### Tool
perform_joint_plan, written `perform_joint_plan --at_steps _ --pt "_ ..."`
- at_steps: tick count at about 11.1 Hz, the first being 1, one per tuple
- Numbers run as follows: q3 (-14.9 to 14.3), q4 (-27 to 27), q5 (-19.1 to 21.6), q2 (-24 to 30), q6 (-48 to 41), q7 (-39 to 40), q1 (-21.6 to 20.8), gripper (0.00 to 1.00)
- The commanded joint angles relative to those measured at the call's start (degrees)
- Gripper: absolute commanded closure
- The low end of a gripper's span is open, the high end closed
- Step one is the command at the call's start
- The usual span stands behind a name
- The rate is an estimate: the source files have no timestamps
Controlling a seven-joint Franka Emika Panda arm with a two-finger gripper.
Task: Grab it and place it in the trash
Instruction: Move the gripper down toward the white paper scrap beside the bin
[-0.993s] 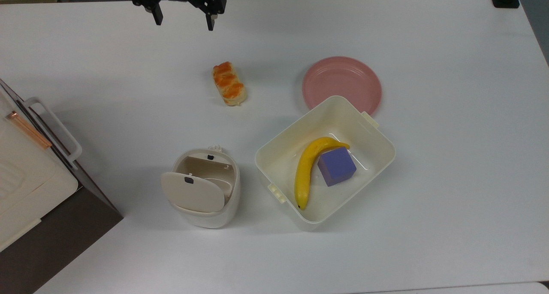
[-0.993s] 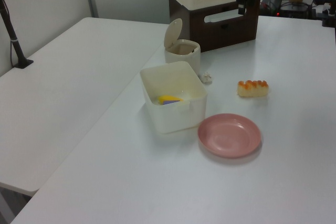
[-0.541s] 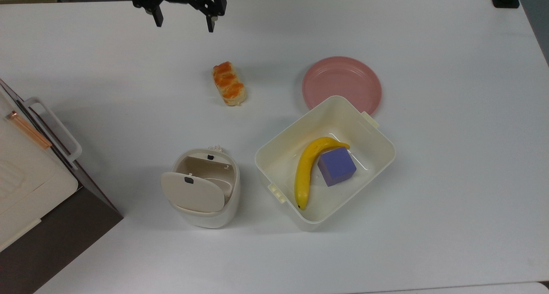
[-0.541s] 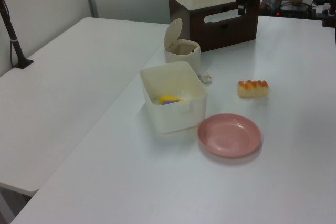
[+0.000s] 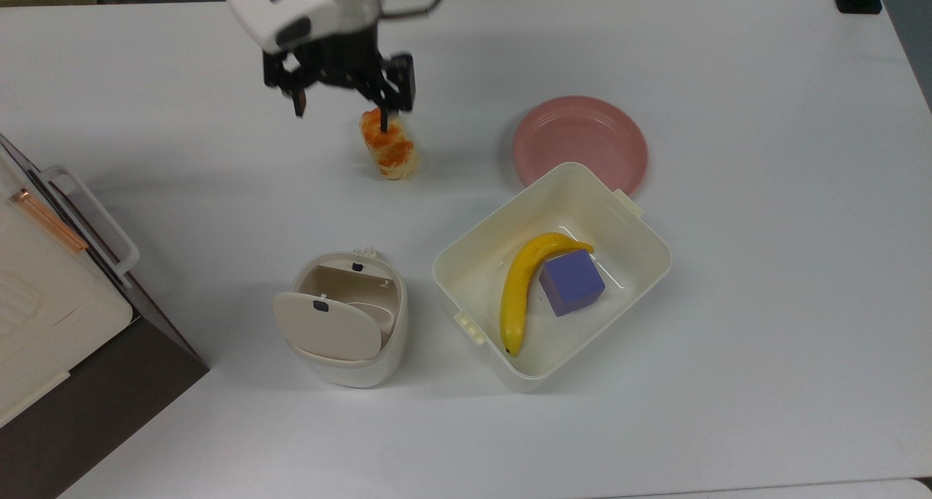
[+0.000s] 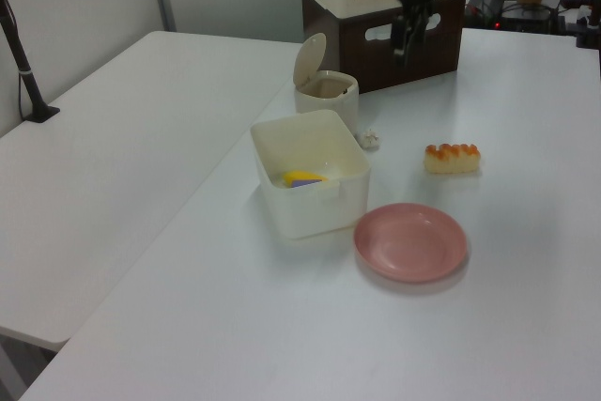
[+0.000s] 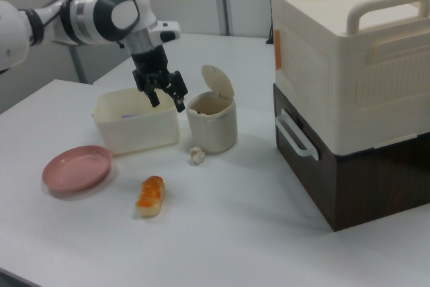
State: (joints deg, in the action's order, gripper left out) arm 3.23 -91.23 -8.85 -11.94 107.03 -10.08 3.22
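Inside, tub (image 5: 632, 231) holds banana (image 5: 518, 289), purple block (image 5: 571, 281); bin (image 5: 364, 353) seemingly empty.

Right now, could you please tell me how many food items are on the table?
2. A bread roll lies on the bare table, and a banana lies in the cream tub beside a purple block. The bin's inside is partly hidden.

Arm reaching out, gripper (image 5: 341, 109) pointing down.
The white arm (image 7: 101, 8) bends at the wrist, its two black fingers (image 7: 179, 103) spread apart and holding nothing.
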Motion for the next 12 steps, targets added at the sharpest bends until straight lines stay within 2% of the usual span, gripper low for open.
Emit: perform_joint_plan --at_steps 1,6,10,12 --pt "0.6 -1.7 -5.2 -2.6 5.9 -8.3 -1.7 0.00" --pt "1.9 -4.3 -13.9 -7.4 9.8 -14.2 -1.6 0.04" --pt "3.1 -3.8 -17.6 -12.4 9.9 -15.6 -1.5 0.04" --pt "3.6 -2.2 -18.0 -15.3 11.3 -14.2 -1.3 0.04"
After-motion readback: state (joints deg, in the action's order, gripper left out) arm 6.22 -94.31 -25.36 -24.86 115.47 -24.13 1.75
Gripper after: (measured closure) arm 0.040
